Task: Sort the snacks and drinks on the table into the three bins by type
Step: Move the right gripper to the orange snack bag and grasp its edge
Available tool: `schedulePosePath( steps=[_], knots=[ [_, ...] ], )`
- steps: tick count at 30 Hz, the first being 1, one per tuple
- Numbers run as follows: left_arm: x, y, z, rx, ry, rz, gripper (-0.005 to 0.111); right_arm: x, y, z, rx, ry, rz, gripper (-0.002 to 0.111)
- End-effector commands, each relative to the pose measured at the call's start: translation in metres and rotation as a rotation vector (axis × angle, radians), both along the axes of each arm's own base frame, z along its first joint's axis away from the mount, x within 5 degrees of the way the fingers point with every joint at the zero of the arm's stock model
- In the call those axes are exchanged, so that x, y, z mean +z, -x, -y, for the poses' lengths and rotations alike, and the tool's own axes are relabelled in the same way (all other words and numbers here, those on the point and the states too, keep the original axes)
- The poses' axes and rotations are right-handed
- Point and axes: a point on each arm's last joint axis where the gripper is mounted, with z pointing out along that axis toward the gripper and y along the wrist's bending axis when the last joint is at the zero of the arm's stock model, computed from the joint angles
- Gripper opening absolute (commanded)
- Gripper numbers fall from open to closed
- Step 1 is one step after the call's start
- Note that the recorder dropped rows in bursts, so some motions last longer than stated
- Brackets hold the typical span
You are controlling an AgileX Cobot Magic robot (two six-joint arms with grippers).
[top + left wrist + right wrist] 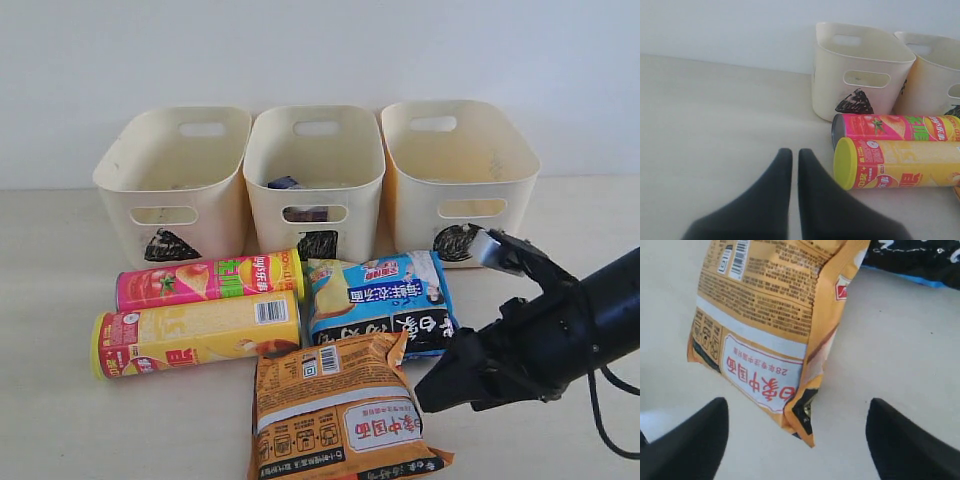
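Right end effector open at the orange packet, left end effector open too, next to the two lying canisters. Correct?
Not quite. The left end effector is shut: the left wrist view shows its fingers pressed together, holding nothing. The right end effector is open at the orange packet, but the left one is held well away from the lying pink canister and yellow canister.

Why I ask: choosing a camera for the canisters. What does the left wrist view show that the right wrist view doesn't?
Left wrist only: pink canister, yellow canister, two bins, the shut left gripper. Right wrist only: orange packet's label, blue-black packet's edge, the open right gripper. Both: the table.
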Motion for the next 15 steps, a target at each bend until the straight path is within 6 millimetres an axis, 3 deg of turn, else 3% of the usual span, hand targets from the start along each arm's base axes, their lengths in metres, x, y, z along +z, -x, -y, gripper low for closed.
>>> schedulePosePath(
  steps=[1,9,15],
  knots=[
    [-0.001,0.0,0.0,0.003,-0.006,-0.005,0.004,-0.001,-0.002,-0.001,-0.036,-0.028,0.002,0.072],
    [-0.001,0.0,0.0,0.003,-0.006,-0.005,0.004,-0.048,-0.018,-0.008,-0.087,-0.106,-0.095,0.072],
    [-0.001,0.0,0.0,0.003,-0.006,-0.005,0.004,-0.062,-0.024,-0.01,-0.11,-0.115,-0.12,0.072]
  ],
)
